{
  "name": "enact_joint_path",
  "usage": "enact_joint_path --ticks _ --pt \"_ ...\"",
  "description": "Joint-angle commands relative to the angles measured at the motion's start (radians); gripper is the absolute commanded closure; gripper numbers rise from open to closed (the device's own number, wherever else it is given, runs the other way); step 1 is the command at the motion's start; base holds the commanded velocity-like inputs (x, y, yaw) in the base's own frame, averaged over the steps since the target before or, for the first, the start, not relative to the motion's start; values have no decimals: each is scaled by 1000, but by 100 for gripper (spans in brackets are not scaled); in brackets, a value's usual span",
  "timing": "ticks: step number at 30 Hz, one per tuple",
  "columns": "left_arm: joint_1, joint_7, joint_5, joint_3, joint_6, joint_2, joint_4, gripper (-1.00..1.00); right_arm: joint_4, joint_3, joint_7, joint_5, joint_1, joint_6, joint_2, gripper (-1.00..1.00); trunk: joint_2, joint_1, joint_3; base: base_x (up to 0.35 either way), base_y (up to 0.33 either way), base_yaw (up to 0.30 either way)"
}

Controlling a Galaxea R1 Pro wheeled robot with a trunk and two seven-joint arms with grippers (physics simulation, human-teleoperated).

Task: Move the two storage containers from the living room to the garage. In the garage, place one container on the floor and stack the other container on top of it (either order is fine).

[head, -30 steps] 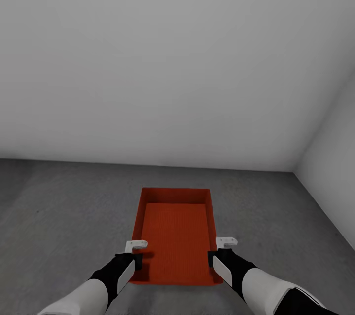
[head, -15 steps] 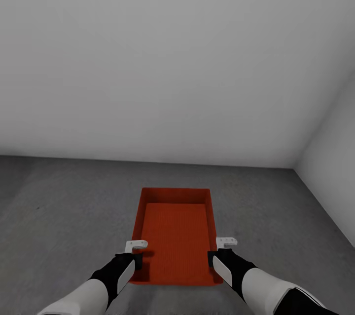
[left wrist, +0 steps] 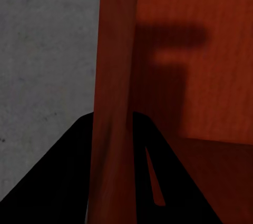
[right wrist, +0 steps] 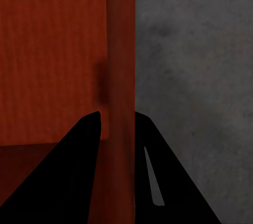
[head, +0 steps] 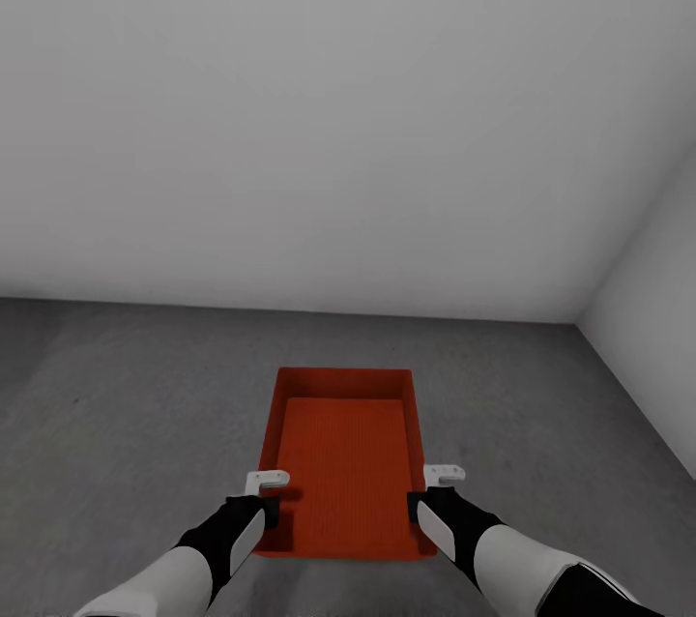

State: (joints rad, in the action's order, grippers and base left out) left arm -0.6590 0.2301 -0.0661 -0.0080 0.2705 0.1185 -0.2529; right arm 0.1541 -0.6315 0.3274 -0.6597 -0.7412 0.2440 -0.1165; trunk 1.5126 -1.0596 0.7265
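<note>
Orange-red storage container (head: 343, 462), nothing inside, both claws on its walls.

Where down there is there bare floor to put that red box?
Bare grey floor lies wide between the storage container and the back wall, and to both sides, narrower toward the side wall. It is crowded only at the container's long walls, where the left gripper and right gripper clamp the rims.
</note>
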Motion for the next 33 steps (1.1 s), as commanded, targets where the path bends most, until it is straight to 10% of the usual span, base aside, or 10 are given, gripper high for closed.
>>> enact_joint_path --ticks 1,33 --pt "1 11 -14 -13 6 18 1 100 2 10 10 35 -1 -46 0 100 0 0 2 0 0 0" --pt "1 11 -14 -13 7 18 1 100 2 10 10 35 -1 -46 0 100 0 0 54 0 0 0"
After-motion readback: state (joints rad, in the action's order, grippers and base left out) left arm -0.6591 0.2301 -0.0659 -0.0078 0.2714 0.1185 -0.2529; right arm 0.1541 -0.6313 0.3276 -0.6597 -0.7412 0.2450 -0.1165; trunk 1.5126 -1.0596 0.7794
